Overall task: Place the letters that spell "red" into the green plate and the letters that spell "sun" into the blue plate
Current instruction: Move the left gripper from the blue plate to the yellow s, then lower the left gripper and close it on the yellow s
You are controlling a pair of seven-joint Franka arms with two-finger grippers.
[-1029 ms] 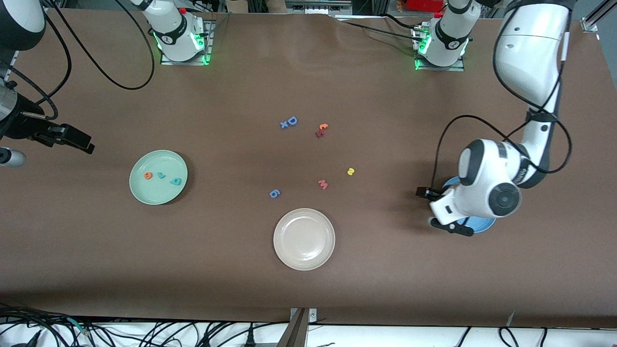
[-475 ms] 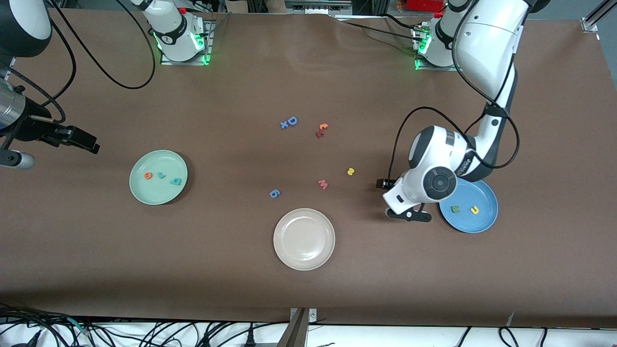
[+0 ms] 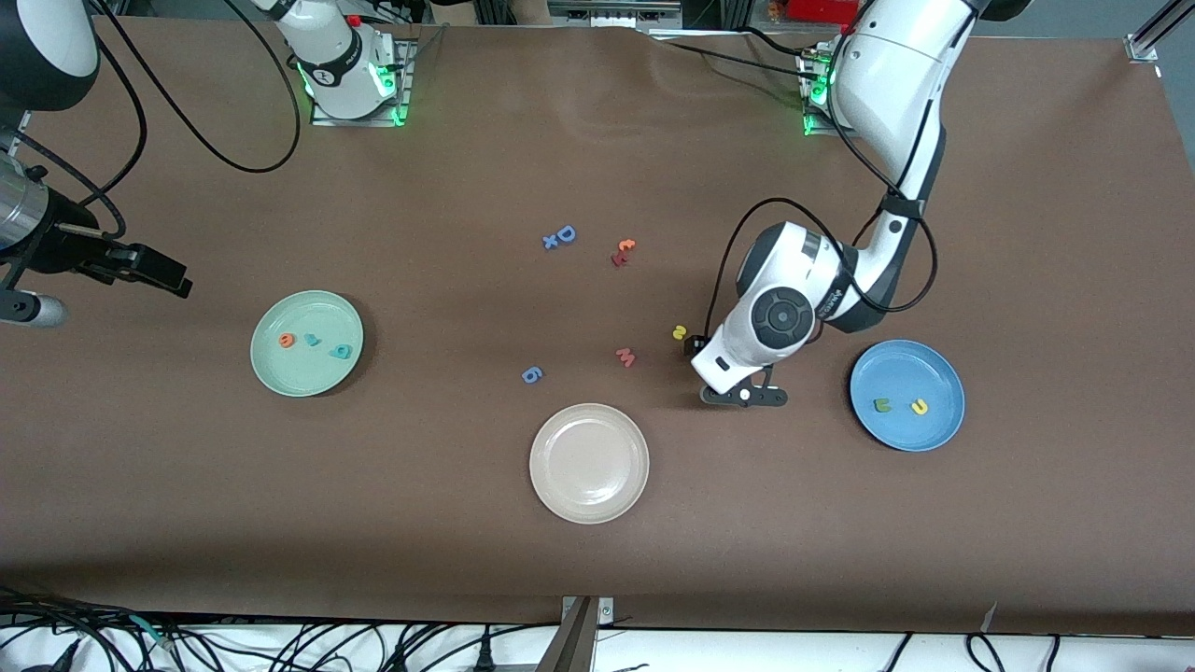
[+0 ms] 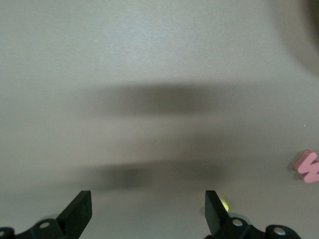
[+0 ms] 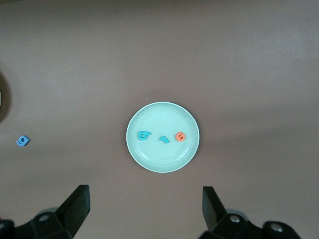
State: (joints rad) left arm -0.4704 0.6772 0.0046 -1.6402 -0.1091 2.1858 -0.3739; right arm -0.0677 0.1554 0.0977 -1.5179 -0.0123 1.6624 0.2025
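I see the left pincer (image 3: 707,371) spread wide and empty beside the S-shaped yellow foam s (image 3: 680,331); the right pincer (image 5: 144,206), also wide and empty, waits above the round green plate (image 5: 149,159).

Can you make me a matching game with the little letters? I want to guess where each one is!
Things:
1. orange e
2. green u
3. pinkish-red m
4. yellow letter on the table

Places:
A. in the blue plate
B. on the bare table, farther from the front camera than the cream-white plate
C. right beside the left gripper
D. in the green plate

Pairs: 1-D, 2-A, 3-B, 4-C
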